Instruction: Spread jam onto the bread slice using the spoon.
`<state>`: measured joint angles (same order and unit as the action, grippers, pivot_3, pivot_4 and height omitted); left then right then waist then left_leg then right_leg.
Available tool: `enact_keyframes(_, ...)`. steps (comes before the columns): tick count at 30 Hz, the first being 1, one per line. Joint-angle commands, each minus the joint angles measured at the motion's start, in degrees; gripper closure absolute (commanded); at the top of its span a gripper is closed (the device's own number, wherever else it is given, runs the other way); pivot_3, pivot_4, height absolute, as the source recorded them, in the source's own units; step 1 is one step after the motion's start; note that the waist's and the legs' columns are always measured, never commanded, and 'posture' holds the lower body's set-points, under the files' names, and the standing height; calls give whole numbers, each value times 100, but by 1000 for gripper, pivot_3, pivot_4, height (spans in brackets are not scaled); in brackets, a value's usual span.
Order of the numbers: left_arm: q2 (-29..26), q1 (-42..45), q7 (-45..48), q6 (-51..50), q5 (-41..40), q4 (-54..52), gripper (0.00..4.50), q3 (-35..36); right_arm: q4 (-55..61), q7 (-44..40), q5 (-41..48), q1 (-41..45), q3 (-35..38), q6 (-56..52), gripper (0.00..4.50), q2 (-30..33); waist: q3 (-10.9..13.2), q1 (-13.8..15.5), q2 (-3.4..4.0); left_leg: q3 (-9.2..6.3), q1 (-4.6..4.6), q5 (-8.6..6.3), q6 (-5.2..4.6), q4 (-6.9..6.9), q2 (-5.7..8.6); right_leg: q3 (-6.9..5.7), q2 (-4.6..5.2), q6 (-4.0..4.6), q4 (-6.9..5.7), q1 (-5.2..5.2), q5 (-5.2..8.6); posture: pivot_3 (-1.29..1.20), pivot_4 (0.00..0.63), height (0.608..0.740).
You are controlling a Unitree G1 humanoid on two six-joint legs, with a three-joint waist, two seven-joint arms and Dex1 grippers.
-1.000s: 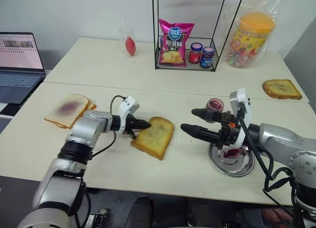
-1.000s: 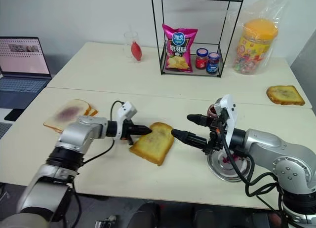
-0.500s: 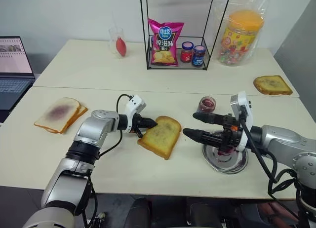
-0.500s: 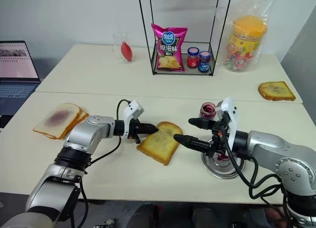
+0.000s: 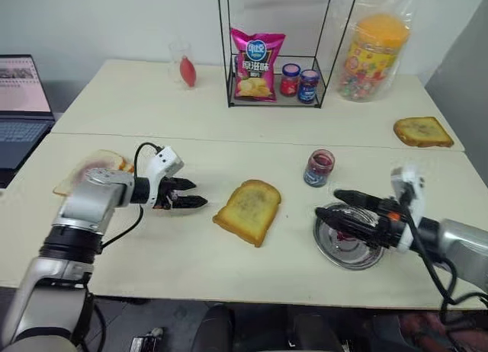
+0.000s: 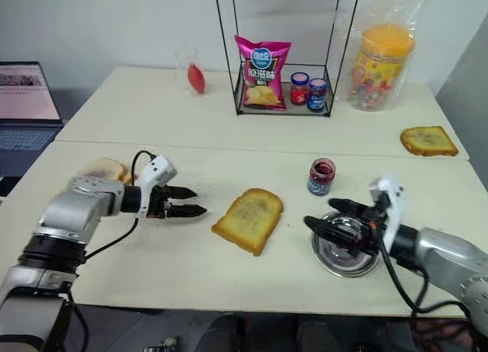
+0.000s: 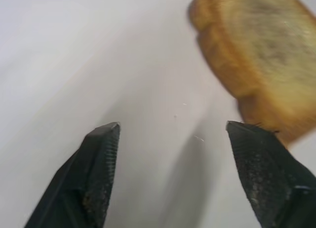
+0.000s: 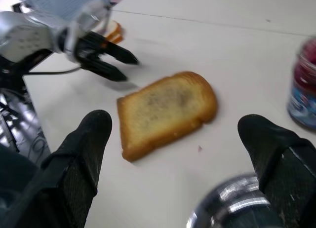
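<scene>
Currently both the left tool [image 5: 194, 195] and right tool [image 5: 335, 203] stand open and empty. The bread slice [image 5: 248, 209] looks light, crumbly; steady its crust edge.

Office or lab: plain tables [image 5: 191, 100], laptop [image 5: 21, 93]

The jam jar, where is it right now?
The jam jar stands on the table's right half, just behind the steel plate, right of the bread slice.

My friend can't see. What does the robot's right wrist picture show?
A toasted bread slice lies flat on a pale table. The left gripper is open beside it, and a jam jar stands at the edge.
</scene>
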<state>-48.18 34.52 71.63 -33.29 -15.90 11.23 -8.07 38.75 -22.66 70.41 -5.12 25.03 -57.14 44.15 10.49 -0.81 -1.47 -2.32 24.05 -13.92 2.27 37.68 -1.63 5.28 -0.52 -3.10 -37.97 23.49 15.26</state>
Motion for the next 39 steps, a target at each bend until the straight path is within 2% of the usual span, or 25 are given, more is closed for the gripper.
enact_keyframes(1,84,255,491,161,-557,-735,72,269,42,166,699,-904,1098,114,0,-135,0,52,0,2,-2,0,0,2,0,3,6,-1,1,-4,1,0,150,740)
enact_keyframes(3,109,242,615,161,-668,-890,72,279,-110,131,898,-1307,1402,160,0,-209,0,32,0,17,-5,0,0,10,4,17,10,-7,1,-6,-2,0,150,740)
enact_keyframes(6,29,112,1302,1145,-571,-1339,72,34,-635,293,1197,-1864,1794,377,0,-706,-1,-22,-2,28,-17,0,0,12,7,26,4,-17,2,-14,-8,0,150,740)
enact_keyframes(7,151,184,1381,1443,-528,-1348,72,-29,-852,376,1322,-1851,1764,452,0,-863,-1,-42,-2,28,-20,0,0,12,6,26,2,-14,2,-16,-7,0,150,740)
enact_keyframes(10,632,569,1358,1621,-608,-1297,72,-167,-1535,503,1359,-1559,1522,575,0,-1157,0,-91,2,33,-27,0,-1,11,1,33,0,20,-2,-17,6,0,150,740)
enact_keyframes(16,1155,987,1185,1382,-684,-1236,72,-253,-2711,510,924,-689,1099,704,0,-1273,0,-182,6,53,-33,0,-2,16,3,49,-16,16,1,-17,-12,0,150,740)
enact_keyframes(17,1164,969,1163,1368,-676,-1244,72,-238,-2834,497,843,-565,1053,730,0,-1279,-2,-192,11,50,-31,0,-2,15,1,48,-21,-6,0,-15,-24,0,150,740)
enact_keyframes(25,972,588,1030,1068,-806,-1645,72,-106,-3500,282,244,220,549,830,0,-1444,2,-214,21,34,-26,-5,-10,5,-6,40,-34,0,-4,-6,-20,0,150,740)
enact_keyframes(33,916,360,768,921,-874,-1920,72,-59,-3800,278,41,535,539,853,0,-1588,3,-216,22,36,-28,-5,-10,16,-3,42,-31,-5,-8,-10,-23,0,150,740)
enact_keyframes(39,897,329,719,942,-884,-1897,0,-56,-3780,197,116,573,611,752,1049,-1598,2,-216,23,37,-29,-5,-10,17,-3,43,-32,-5,-11,-10,-24,0,150,740)
